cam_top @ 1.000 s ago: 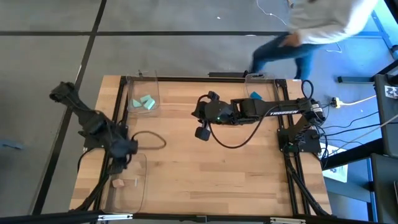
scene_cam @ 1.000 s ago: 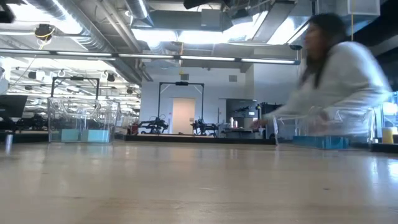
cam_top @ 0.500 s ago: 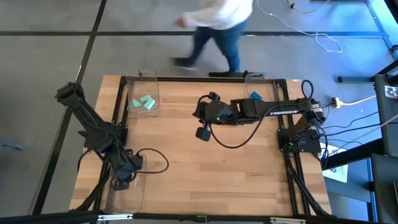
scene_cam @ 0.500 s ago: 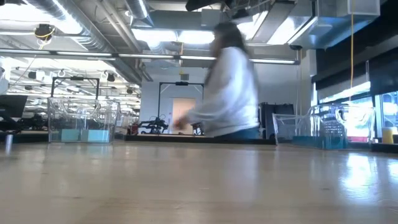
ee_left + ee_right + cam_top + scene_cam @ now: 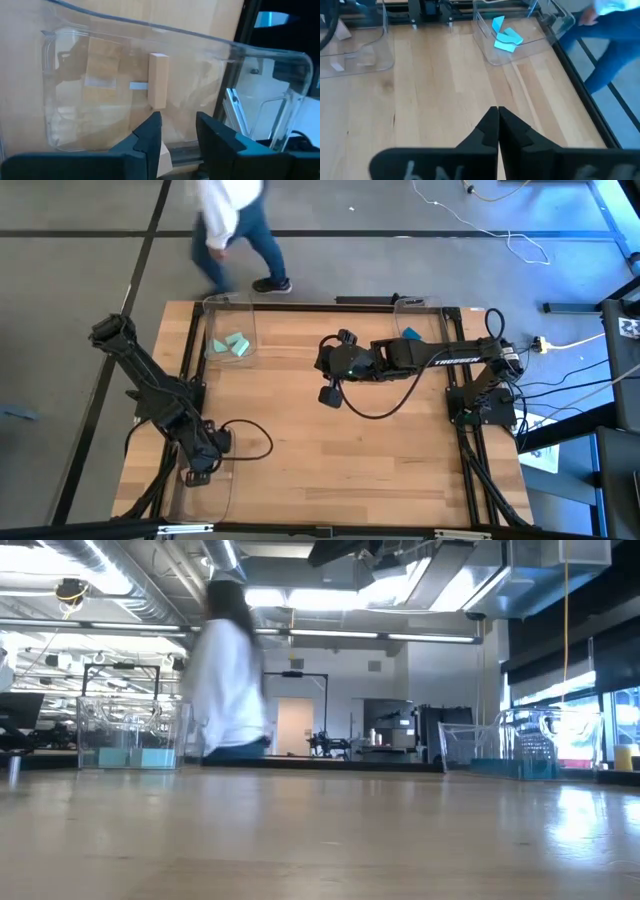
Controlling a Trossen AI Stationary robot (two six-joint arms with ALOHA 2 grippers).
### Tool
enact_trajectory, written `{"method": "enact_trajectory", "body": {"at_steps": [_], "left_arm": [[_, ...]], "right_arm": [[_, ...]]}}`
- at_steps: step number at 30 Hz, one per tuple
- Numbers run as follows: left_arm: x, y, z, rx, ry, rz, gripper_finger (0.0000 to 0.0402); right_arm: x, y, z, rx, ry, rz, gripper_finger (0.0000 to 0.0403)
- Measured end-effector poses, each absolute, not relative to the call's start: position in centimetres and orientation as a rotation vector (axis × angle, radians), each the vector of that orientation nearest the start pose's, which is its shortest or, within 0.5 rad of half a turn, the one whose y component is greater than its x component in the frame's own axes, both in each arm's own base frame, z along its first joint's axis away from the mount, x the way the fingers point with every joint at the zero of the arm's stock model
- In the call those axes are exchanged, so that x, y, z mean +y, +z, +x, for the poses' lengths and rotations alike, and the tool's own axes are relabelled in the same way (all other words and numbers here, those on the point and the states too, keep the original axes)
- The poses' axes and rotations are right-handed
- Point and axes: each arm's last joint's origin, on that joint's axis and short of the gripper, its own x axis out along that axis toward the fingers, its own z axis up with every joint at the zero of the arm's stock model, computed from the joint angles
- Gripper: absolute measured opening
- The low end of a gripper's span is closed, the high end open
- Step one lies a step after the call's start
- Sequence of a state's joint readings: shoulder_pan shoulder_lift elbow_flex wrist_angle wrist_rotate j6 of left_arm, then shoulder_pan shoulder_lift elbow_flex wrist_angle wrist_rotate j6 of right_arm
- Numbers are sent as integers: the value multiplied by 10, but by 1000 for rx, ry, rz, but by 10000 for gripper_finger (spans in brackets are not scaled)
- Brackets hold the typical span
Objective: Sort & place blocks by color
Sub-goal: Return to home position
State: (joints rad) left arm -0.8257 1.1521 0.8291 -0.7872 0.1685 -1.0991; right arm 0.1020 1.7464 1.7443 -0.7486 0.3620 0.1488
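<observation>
My left gripper [image 5: 177,131] is open and reaches down into the clear near-left tray [image 5: 222,480]. One pale wood block [image 5: 159,80] lies on the tray floor just ahead of the fingers, and a second [image 5: 163,156] shows low beside one finger. Three mint-teal blocks [image 5: 230,345] lie in the far-left tray and also show in the right wrist view [image 5: 506,36]. A blue block [image 5: 410,333] lies in the far-right tray. My right gripper [image 5: 498,131] is shut, holds nothing and hovers over the table's middle [image 5: 321,368], pointing toward the left edge. My left gripper comes into the near-left tray from above at a slant. A pale wood block's corner [image 5: 163,156] shows against the inner side of one finger [image 5: 149,140]. The finger hides the spot, so I cannot tell whether they touch.
Clear trays stand at the far-left [image 5: 135,735], far-right [image 5: 520,745] and near-left corners. Bare wood [image 5: 340,450] spans the table's middle. A black cable loops [image 5: 255,438] beside the left arm. A person [image 5: 230,220] walks past the far edge.
My left gripper has moved toward the near edge and down into the near-left tray, over the pale wood blocks. The person behind the far edge has walked from the right side to the left side. My right arm has kept still.
</observation>
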Motion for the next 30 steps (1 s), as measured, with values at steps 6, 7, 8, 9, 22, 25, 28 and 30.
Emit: {"method": "enact_trajectory", "body": {"at_steps": [6, 7, 8, 9, 22, 25, 28, 30], "left_arm": [[-136, 249, 139, 1327, -155, -586, 80], [-132, 252, 139, 1303, -150, -583, 70], [-127, 255, 138, 1279, -144, -578, 59], [-121, 258, 138, 1248, -136, -576, 47], [-41, 301, 94, 714, 75, -358, 1], [-27, 309, 78, 594, 106, -331, 0], [-16, 315, 62, 485, 133, -310, 0], [-9, 318, 51, 414, 152, -308, 0]], "right_arm": [[28, 377, 370, 725, -275, -31, 1], [28, 383, 367, 733, -271, -46, 1], [28, 388, 364, 742, -269, -54, 1], [27, 394, 361, 758, -268, -65, 1], [6, 445, 284, 869, -352, -20, 0], [4, 464, 258, 799, -342, -20, 0], [2, 475, 227, 751, -326, -40, 0], [1, 480, 201, 712, -325, -30, 0]]}}
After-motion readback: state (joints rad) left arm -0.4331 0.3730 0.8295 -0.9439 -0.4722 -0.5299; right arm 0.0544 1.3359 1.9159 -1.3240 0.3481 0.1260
